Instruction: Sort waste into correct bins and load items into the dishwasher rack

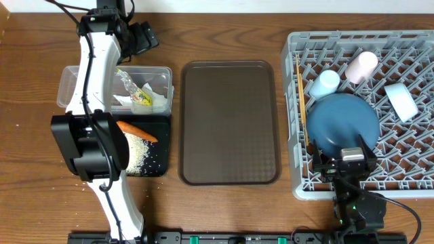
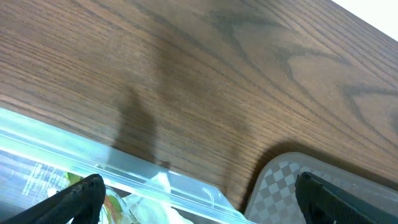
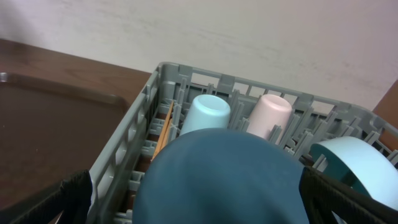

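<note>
Left arm [image 1: 87, 68], at the frame's left: white links, black joints, trailing black cables. Right arm [image 1: 352, 177], lower right: mostly black.

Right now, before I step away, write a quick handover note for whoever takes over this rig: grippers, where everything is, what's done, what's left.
Left gripper: open, empty, past the far edge of the clear tub.
Right gripper: open, empty, at the near edge of the rack.
Tub: wrapper, white paper.
Black tray: carrot, rice.
Rack: blue plate, light blue cup, pink cup, bowl, chopsticks.
Done: visible waste binned, dishes loaded.
Left: brown lump not seen; the left arm hides part of the bins, so check there.
</note>
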